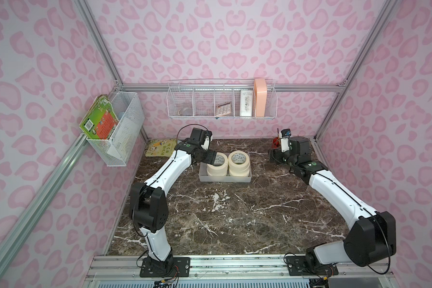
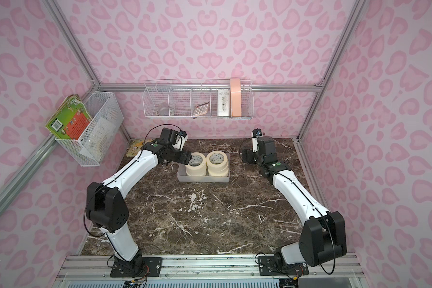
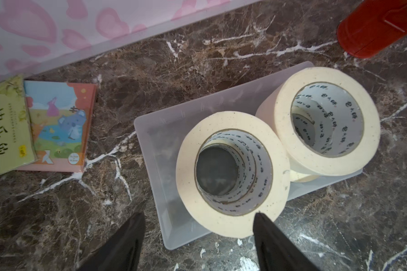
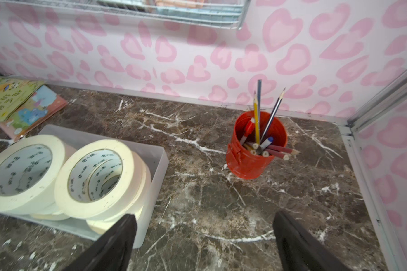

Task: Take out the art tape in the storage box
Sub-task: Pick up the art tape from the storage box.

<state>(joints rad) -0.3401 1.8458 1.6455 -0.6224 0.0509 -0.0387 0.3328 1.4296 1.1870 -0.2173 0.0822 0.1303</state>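
- Art tape (image 3: 226, 120) sits in the storage box (image 3: 155, 140); we see left fingers (image 3: 268, 237) apart, one tip over a roll's rim.
- Right fingers (image 4: 118, 239) apart, arm bent beside it.

art tape (image 1: 239, 170): cream rolls with white cores and small dark print, lying flat, holes up, in two stacks side by side and touching. Right stack (image 4: 99, 144) is staggered, lower rolls poke out under the top one. All inside the storage box (image 1: 225, 179): shallow grey translucent tray, low walls, bare floor strip along its back wall. Box sits flat on the worktop (image 1: 235, 219), back-centre.
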